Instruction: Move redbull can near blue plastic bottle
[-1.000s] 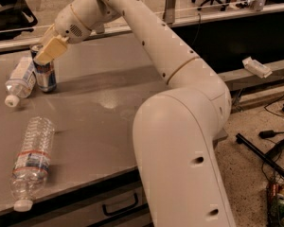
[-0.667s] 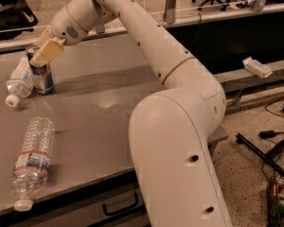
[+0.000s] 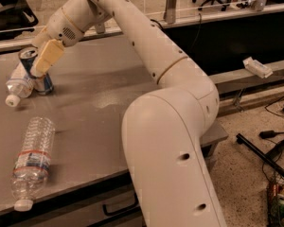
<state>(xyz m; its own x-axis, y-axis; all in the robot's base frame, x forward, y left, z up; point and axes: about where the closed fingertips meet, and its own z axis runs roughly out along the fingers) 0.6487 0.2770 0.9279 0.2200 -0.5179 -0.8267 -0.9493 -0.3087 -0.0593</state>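
Observation:
The redbull can (image 3: 42,82) stands slightly tilted at the table's far left, its silver top showing beside my cream finger (image 3: 47,56). My gripper (image 3: 36,69) is open beside the can's upper body, reaching in from the right. The blue plastic bottle (image 3: 17,85) lies on its side right against the can's left side, with its white cap (image 3: 10,100) pointing toward the front left. The can touches or nearly touches the bottle.
A longer ribbed clear bottle (image 3: 33,160) with a red-banded label lies near the front left edge of the grey table (image 3: 109,79). My arm's large white body (image 3: 170,145) fills the right front. Cables and a stand are on the floor at right.
My gripper has shifted a little to the left with the can, bringing it up against the blue plastic bottle. The ribbed bottle has not moved.

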